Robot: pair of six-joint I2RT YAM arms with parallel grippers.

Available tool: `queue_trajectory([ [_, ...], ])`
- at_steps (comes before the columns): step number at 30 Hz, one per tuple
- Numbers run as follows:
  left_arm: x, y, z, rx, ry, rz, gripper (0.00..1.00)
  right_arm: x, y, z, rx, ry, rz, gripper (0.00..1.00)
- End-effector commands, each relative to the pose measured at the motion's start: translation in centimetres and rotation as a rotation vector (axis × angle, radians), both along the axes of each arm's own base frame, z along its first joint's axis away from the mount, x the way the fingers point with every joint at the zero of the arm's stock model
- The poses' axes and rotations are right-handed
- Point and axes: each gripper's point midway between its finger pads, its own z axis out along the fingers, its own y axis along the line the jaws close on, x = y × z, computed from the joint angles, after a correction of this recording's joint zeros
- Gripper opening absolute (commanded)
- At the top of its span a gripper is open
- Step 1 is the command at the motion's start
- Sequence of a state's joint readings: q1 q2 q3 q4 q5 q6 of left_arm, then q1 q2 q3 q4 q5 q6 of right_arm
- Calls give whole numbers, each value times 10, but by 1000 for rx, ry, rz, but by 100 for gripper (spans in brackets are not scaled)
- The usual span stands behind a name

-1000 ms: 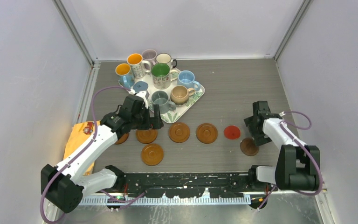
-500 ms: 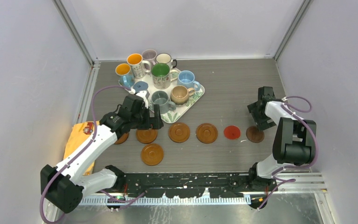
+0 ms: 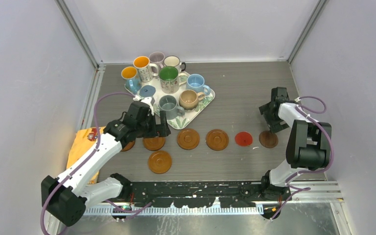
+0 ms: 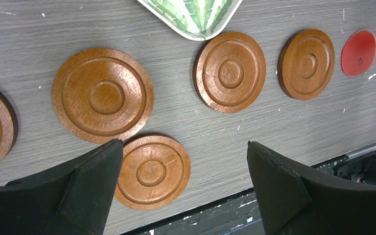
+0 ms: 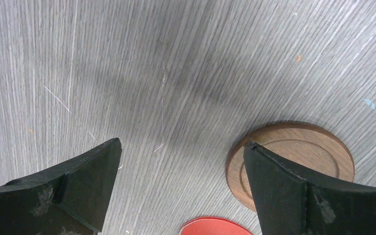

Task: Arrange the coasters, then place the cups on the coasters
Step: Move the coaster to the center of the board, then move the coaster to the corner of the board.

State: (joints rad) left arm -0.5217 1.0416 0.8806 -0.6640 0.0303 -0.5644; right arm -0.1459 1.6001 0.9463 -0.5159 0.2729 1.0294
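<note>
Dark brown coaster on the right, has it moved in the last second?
Yes. In the top view the dark brown coaster moved up and slightly right, and now sits level with the red coaster, which stayed put.

No readable text, labels, brands or numbers in any view. Print on the patterned ceramic mugs (image 3: pixel 147 73) on the square leaf-patterned tray (image 3: pixel 185 119) is too small to make out as lettering. Markings on the yellow cloth (image 3: pixel 80 147) at the left edge of the grey wood-grain counter (image 3: pixel 245 93) are likewise unreadable.
</note>
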Motion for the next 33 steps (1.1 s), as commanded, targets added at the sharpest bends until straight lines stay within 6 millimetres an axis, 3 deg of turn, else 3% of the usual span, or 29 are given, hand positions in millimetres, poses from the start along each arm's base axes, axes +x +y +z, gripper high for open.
queue_trajectory([
  [1,-2,4,-3,1,11,39,100,10,0,15,0,-23,23,100],
  [7,-12,15,-15,27,62,95,100,-1,0,38,-26,-27,46,100],
  [14,-34,12,-41,44,166,114,100,-3,28,68,-73,-87,144,100],
  [20,-56,-20,-72,104,209,91,100,0,75,89,-99,-138,281,100],
  [25,-59,-50,-91,126,191,89,100,-1,102,100,-93,-163,356,100],
  [29,-63,-77,-104,126,202,59,100,-6,111,108,-103,-163,397,100],
  [33,-75,-119,-114,99,238,-47,100,-12,108,122,-123,-170,415,100],
])
